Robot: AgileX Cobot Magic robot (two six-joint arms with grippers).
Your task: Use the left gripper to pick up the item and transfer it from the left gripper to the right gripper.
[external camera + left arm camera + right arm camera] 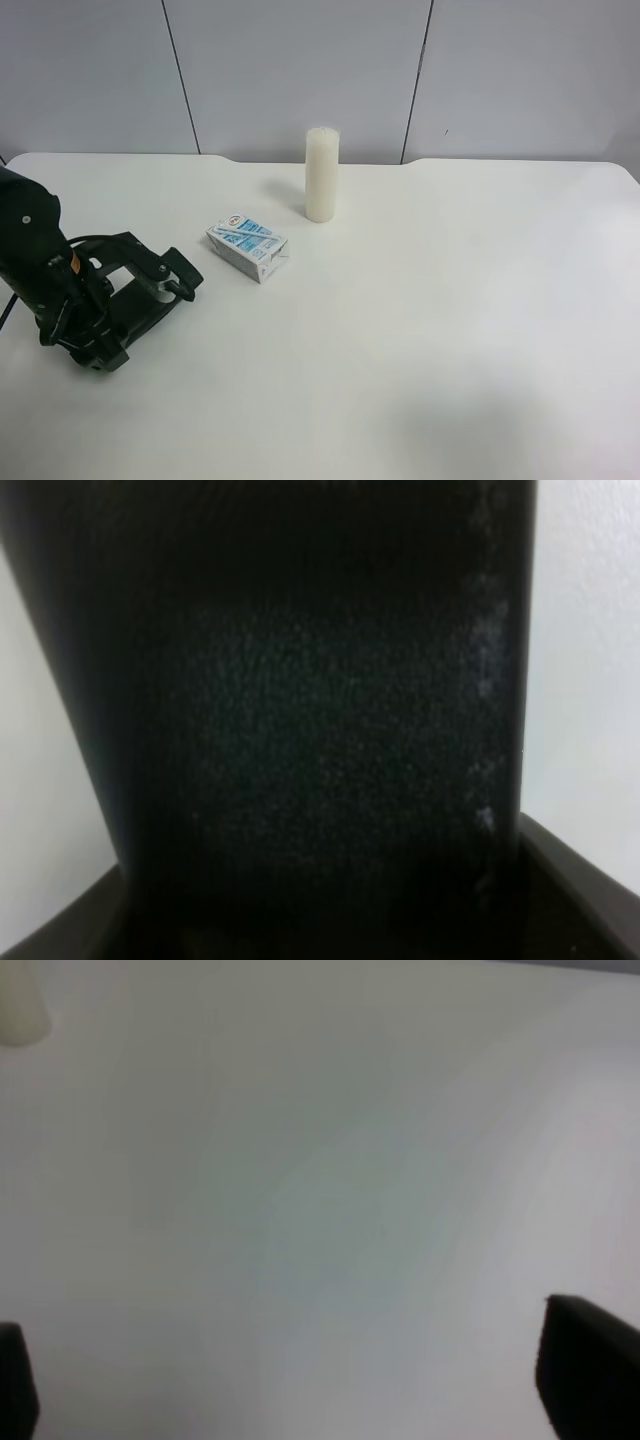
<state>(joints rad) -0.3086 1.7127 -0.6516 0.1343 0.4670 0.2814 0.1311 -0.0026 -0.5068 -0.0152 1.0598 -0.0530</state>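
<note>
— What was the setting?

— A white table (pixel 450 330) with rounded corners stood in front of pale grey wall panels (pixel 300 70).

— And the left gripper?

— The black left gripper (pixel 142 296), with an orange band on its arm, sat low at the table's surface on the exterior high view's left side. Its wrist camera was filled by the very dark green item, which had pale scuff marks along one edge and lay between the finger bases. I could not tell whether the fingers pinched it or merely straddled it.

— What lay nearby?

— A small blue-and-white carton (pixel 248 248) lay on its side near that gripper, not touching it. A white pillar candle (pixel 320 175) stood upright just beyond the carton.

— The right gripper?

— The black right gripper (pixel 300 1378) was spread wide above the white table, holding nothing. A blurred edge of the candle showed in one corner of its view.
</note>
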